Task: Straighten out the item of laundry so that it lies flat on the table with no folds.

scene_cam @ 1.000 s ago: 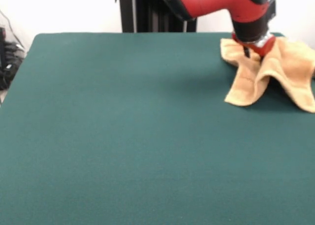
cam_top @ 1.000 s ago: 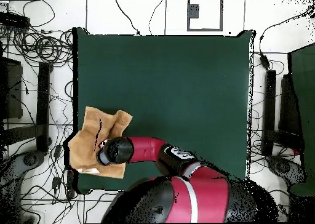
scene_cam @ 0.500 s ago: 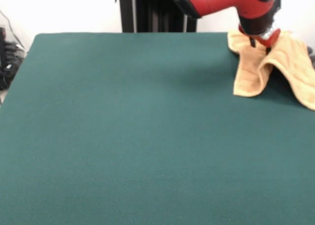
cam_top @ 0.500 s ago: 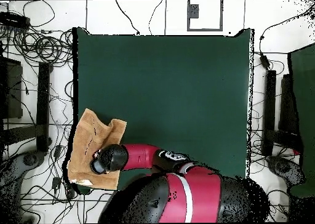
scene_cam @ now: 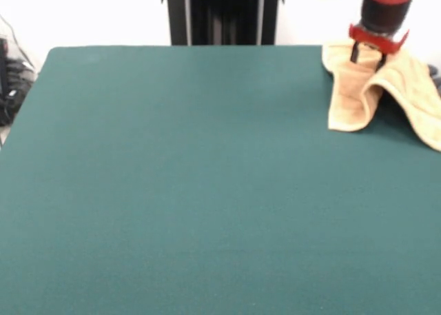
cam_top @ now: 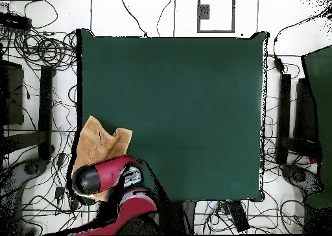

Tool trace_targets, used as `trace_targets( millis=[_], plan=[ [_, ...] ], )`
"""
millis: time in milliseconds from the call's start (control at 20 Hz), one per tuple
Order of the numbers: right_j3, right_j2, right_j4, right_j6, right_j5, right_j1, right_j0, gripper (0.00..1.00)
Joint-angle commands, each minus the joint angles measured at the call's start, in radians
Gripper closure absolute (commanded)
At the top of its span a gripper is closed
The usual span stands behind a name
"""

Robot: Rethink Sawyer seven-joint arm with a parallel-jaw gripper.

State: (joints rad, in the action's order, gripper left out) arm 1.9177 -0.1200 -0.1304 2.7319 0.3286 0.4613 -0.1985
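The item of laundry, a tan-orange towel point(scene_cam: 386, 87), lies bunched at the far right corner of the green table point(scene_cam: 172, 177). It rises in a tent to my gripper point(scene_cam: 367, 55), which is shut on a fold at its top. One flap hangs down toward the middle of the table and the other spreads off to the right. From above, the towel point(cam_top: 100, 139) lies at the table's point(cam_top: 175, 110) left edge, partly past it. My red wrist point(cam_top: 97, 176) covers the gripper and the part of the towel nearest the base.
A black column point(scene_cam: 220, 15) stands behind the table's far edge. Cables and black stands point(cam_top: 45, 110) lie on the floor to the left of the table. A second green surface point(cam_top: 321, 117) shows at the right edge.
The arm has drawn back toward the base and the table's corner, pulling the pinched towel with it. The towel's hanging flap now lies closer to the table's edge.
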Motion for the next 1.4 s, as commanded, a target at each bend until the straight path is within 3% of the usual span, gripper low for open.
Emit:
trace_targets(
  millis=[50,300,450,900,1050,1300,1400],
  plan=[
    [-0.216,0.441,-0.122,0.2,0.207,0.016,-0.41,0.0],
    [-0.292,0.587,-0.117,0.229,0.273,-0.024,-0.551,0.0],
    [-0.341,0.625,-0.097,0.232,0.311,-0.062,-0.571,0.0],
    [-0.364,0.644,-0.053,0.23,0.293,-0.119,-0.586,0.0],
    [-0.342,0.578,-0.058,0.21,-0.034,-0.157,-0.517,0.0],
    [-0.366,0.483,-0.038,0.149,-0.206,-0.21,-0.424,0.0],
    [-0.355,0.397,-0.065,0.07,-0.257,-0.194,-0.342,0.0]
  ],
)
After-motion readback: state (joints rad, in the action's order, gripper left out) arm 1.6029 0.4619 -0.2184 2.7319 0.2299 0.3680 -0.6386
